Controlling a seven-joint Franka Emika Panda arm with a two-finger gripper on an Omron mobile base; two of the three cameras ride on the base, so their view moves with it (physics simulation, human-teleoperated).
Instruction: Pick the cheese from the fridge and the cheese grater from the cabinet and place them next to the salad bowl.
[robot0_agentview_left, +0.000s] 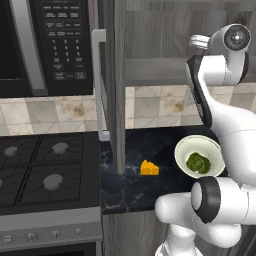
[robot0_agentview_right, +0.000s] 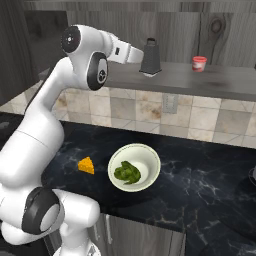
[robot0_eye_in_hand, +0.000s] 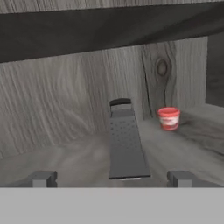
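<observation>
Kitchen corner in black marble and beige tile: dark veined countertop (robot0_agentview_right: 200, 175) running beneath a tiled backsplash (robot0_agentview_right: 150, 110), black gas stove (robot0_agentview_left: 45, 170) at the left under a black microwave (robot0_agentview_left: 45, 45). Grey wood-grain cabinet (robot0_agentview_right: 210, 80) above the counter, door (robot0_agentview_left: 117, 85) swung wide with its silver bar handle (robot0_agentview_left: 98, 85) facing the stove.

On the counter, cheese (robot0_agentview_right: 86, 165) lying just beside the salad bowl (robot0_agentview_right: 150, 162), apart from its rim, on the stove side; dark green leaves (robot0_agentview_right: 127, 172) heaped inside the bowl.

On the cabinet's lower shelf, cheese grater (robot0_eye_in_hand: 126, 144) standing upright, narrow handle end at the top, with a red-and-white cup (robot0_eye_in_hand: 169, 118) further along the shelf toward the back wall, well apart from it.

Gripper (robot0_eye_in_hand: 111, 178) reaching level into the cabinet, fingers (robot0_eye_in_hand: 43, 178) spread fully apart, clamped on nothing. Seen along the hand, grater centred between the two fingertips, just ahead of them, gaps left on either side of its base. From the right base camera, hand drawn up close beside the grater (robot0_agentview_right: 150, 57); contact impossible to tell from that angle.
</observation>
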